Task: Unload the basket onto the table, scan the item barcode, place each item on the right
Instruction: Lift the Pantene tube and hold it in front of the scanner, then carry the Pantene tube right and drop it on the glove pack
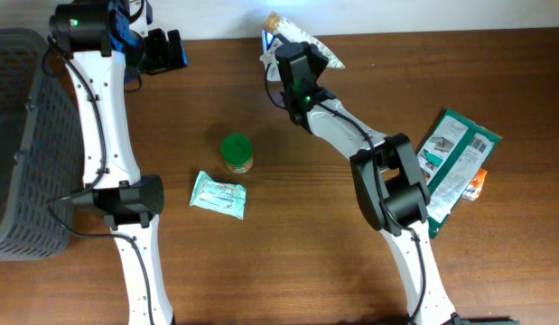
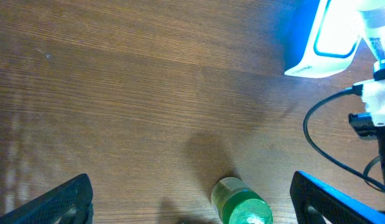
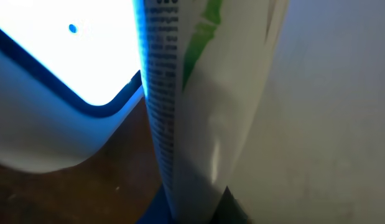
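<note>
The right arm reaches from the near edge up and leftward across the tabletop (image 1: 288,226), its right gripper (image 1: 294,56) clenched on a pale snack packet (image 1: 326,56) at the far edge, right by the lit scanner (image 1: 281,29). The left arm runs straight up the left side, and its left gripper (image 1: 163,50) hangs released over the far left corner with jaws spread wide. The right wrist view alone shows the packet edge-on, with a column of small print and a green streak, just beside the scanner's glowing, blue-rimmed window. The left wrist view alone shows both dark fingers (image 2: 61,202) apart over bare wood, with the green-lidded jar (image 2: 242,204) upright between them. Overhead, a teal packet (image 1: 218,195) lies near the jar, and a green bag lies well to the right. A grey basket (image 1: 17,144) stands at the left edge; what it holds cannot be told.
</note>
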You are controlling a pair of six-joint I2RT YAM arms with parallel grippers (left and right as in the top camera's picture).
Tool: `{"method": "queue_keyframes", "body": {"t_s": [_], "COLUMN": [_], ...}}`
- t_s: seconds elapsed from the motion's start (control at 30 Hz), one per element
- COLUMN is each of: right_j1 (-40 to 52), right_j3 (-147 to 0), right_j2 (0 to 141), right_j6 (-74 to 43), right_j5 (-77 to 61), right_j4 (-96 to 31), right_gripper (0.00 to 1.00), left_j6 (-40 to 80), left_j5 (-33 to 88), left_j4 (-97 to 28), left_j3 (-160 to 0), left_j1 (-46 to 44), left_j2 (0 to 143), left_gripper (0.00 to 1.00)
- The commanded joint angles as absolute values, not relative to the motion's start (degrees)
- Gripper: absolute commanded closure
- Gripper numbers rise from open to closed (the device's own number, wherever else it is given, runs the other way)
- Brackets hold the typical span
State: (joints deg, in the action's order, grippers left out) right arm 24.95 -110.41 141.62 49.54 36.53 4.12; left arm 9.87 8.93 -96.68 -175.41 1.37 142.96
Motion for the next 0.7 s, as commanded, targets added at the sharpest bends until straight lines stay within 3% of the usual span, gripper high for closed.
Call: {"method": "queue_keyframes", "body": {"t_s": [0.0,0.13,0.33,0.57,0.67], "right_j1": [25.17,24.99,21.85,14.70,11.35], "right_j3": [-111.46,-111.46,-111.46,-108.55,-101.10], "right_j2": [130.74,123.04,108.88,107.70,107.83], "right_j6": [37.80,23.77,-10.17,-23.49,-24.58], "right_j5": [33.89,26.46,5.74,1.56,1.74], "right_j4": [-1.72,-13.76,-43.64,-74.56,-75.11], "right_gripper": [0.96,0.96,0.96,0.96,0.96], "left_j6": [9.32,9.32,9.32,9.34,9.32], "left_j5": [8.51,8.51,8.51,8.51,8.54], "left_j4": [-96.73,-96.71,-96.73,-96.71,-96.73], "left_j3": [-176.24,-176.24,-176.24,-176.24,-176.24], "left_j1": [1.56,1.56,1.56,1.56,1.56], "left_j2": [142.50,142.50,142.50,142.50,142.50], "left_gripper": [0.01,0.01,0.01,0.01,0.01]}}
